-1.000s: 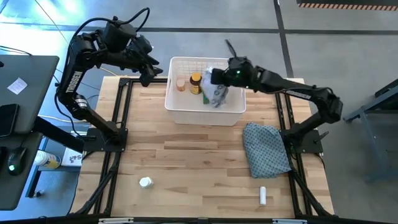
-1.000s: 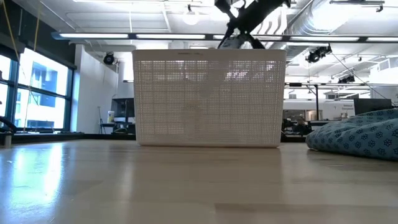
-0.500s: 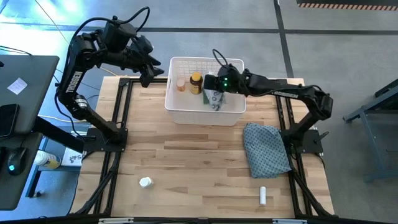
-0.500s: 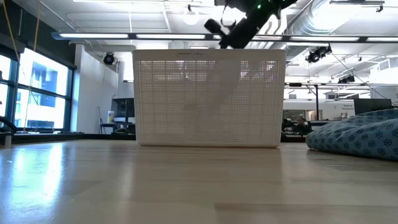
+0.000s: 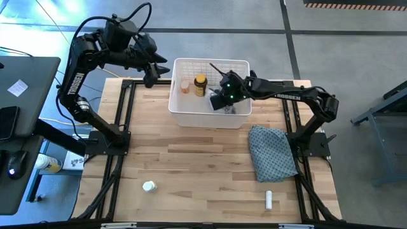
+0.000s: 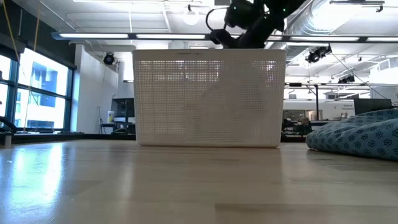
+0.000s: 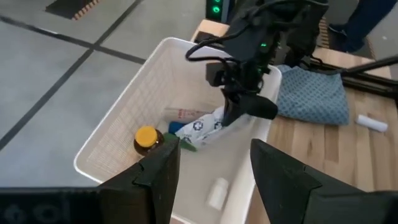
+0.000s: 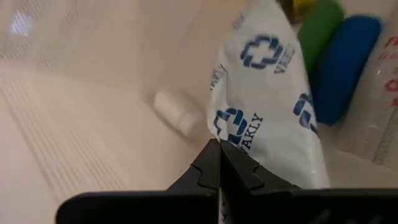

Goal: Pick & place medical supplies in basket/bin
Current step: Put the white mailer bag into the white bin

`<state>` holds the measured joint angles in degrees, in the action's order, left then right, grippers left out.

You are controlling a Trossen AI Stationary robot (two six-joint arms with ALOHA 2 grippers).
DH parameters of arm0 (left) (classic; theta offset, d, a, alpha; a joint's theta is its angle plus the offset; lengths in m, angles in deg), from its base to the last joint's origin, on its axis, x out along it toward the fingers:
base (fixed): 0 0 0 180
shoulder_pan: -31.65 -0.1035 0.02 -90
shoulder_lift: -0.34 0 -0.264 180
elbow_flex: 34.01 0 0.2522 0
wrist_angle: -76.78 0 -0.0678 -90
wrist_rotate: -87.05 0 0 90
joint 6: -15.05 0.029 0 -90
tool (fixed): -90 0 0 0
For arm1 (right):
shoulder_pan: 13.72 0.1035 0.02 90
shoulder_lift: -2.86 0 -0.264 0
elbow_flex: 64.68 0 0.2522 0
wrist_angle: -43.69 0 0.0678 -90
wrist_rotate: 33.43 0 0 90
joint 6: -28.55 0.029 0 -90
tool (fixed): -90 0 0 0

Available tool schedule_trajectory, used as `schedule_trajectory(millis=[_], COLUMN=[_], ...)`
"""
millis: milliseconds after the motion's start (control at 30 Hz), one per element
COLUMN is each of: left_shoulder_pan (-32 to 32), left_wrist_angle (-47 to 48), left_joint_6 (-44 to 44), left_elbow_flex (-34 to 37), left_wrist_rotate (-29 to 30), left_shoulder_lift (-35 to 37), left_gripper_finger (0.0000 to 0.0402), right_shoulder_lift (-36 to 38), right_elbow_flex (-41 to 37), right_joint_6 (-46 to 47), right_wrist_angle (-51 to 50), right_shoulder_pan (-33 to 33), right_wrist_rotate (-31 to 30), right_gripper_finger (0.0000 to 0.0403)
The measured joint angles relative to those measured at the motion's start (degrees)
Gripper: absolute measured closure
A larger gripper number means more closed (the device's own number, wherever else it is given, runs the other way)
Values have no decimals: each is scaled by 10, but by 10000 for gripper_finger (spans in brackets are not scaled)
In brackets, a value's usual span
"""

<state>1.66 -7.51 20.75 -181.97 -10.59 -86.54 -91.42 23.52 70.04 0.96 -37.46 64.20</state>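
The white lattice bin (image 5: 180,116) stands at the table's far middle; the low view shows its near wall (image 6: 208,99). Inside lie an amber bottle with a yellow cap (image 7: 146,138), a white pill bottle (image 8: 177,115), a green piece (image 8: 320,25) and a blue piece (image 8: 345,62). My right gripper (image 5: 219,102) reaches down into the bin, shut on a white packet printed with blue crosses (image 8: 267,106). My left gripper (image 7: 214,177) hangs open and empty high over the table's far left corner. A white bottle (image 5: 148,186) and a white tube (image 5: 268,200) lie near the table's front edge. My right gripper pinches one end of the white packet (image 8: 233,146) between its two shut fingers. The fingers slant down into the bin from the table's right side. The packet stretches away from the fingertips, its other end (image 7: 186,132) down among the items on the bin's floor.
A blue-grey patterned cloth (image 5: 272,151) lies crumpled on the table's right side, in front of the bin. The wooden tabletop (image 5: 191,159) between bin and front edge holds a white bottle and a white tube. A desk with a mouse stands off the table's left side.
My right gripper has sunk from above the bin's rim down into the bin, rolling its wrist, still shut on the packet. The packet, hanging over the bin before, now lies low inside it.
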Motion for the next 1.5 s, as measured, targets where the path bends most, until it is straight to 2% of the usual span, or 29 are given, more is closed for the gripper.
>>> schedule_trajectory(millis=[300,433,533,767,1067,1300,1500], left_shoulder_pan=[0,0,0,0,0,0,0], left_wrist_angle=[29,36,37,41,40,39,35], left_joint_6=[24,31,31,29,25,-8,-39], left_elbow_flex=[0,0,0,0,0,0,0], left_wrist_rotate=[-9,-8,-8,-8,-3,24,28], left_shoulder_lift=[0,0,0,0,0,0,0], left_gripper_finger=[175,175,175,175,175,175,175], right_shoulder_lift=[0,0,2,-4,-44,-56,-39], right_elbow_flex=[-13,-13,-13,-13,-13,-13,-13], right_joint_6=[-134,-147,-156,-178,-158,-145,-145], right_wrist_angle=[-13,0,-4,-60,-58,-32,30], right_shoulder_pan=[-11,-11,-10,-28,-60,-63,-61], right_wrist_rotate=[94,189,210,139,65,-32,-49], right_gripper_finger=[403,403,403,403,403,398,364])
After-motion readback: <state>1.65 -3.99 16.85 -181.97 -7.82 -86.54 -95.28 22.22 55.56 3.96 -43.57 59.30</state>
